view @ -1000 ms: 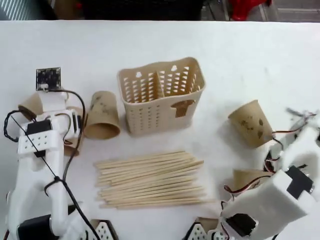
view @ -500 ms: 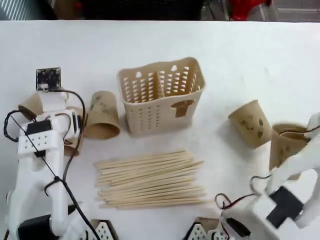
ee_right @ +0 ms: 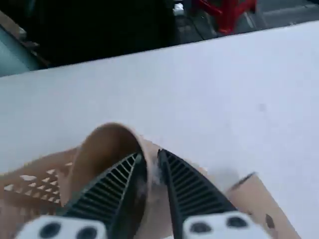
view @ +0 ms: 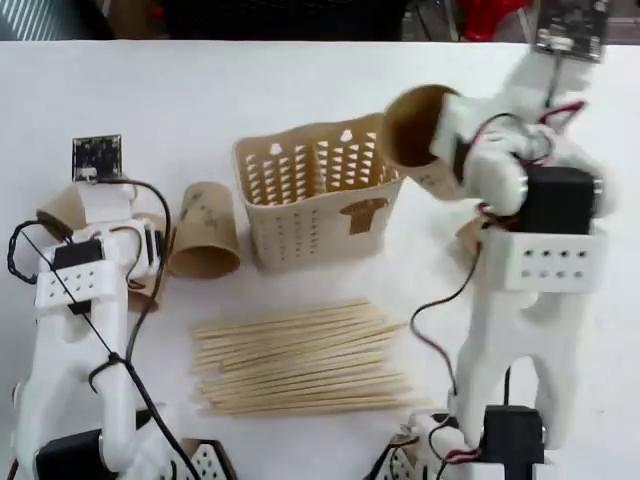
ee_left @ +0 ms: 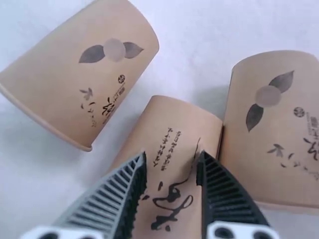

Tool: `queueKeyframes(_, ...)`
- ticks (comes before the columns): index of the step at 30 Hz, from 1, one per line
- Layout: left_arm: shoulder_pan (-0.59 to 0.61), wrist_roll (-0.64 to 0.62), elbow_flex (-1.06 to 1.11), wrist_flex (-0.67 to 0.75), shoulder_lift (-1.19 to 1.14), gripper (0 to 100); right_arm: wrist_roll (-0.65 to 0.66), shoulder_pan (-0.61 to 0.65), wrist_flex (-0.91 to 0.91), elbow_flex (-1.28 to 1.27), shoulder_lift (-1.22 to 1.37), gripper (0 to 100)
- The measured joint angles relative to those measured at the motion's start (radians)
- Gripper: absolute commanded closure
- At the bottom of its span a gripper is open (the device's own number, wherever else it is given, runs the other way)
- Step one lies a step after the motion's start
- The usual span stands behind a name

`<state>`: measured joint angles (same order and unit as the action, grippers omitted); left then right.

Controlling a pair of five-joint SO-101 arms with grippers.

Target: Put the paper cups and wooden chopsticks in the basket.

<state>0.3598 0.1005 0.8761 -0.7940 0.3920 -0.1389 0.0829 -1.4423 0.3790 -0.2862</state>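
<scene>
Swing logged: within the last second the right tool point(view: 452, 150) travels from the near right corner of the desk point(view: 200, 90) up to the basket point(view: 300, 225), bringing a cup with it. Its jaws are clamped on the wall of this carried cup point(view: 412, 125), one finger inside the mouth and one outside, as the right wrist view confirms. The carried cup hangs tilted, mouth facing up and outward, at the basket's right-hand rim and overlapping it in the high view.

Judgement: this cup is nearly delivered. A short shift inward and a release should finish it.

Another cup point(view: 468, 232) lies on the desk behind that arm. The left tool point(ee_left: 169, 159) has not moved. Its jaws are apart, poised over the middle cup point(ee_left: 172, 124) of three. The chopsticks point(view: 300, 360) lie untouched on the desk in front of the basket.
</scene>
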Motion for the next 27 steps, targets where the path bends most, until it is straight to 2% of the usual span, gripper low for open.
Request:
queueKeyframes(5,0.002,0.0,0.0,0.0,0.0,83,-0.035,0.109,0.081,0.0,-0.003,98.1)
queueKeyframes(18,-0.026,0.0,0.011,0.021,0.0,83,-0.041,0.127,0.12,0.075,-0.031,98.1)
queueKeyframes(22,-0.026,0.0,0.012,0.021,0.0,83,-0.043,0.133,0.127,0.009,-0.026,98.1)
queueKeyframes(27,-0.026,0.0,0.012,0.021,0.0,83,-0.046,0.13,0.226,-0.158,0.015,98.1)
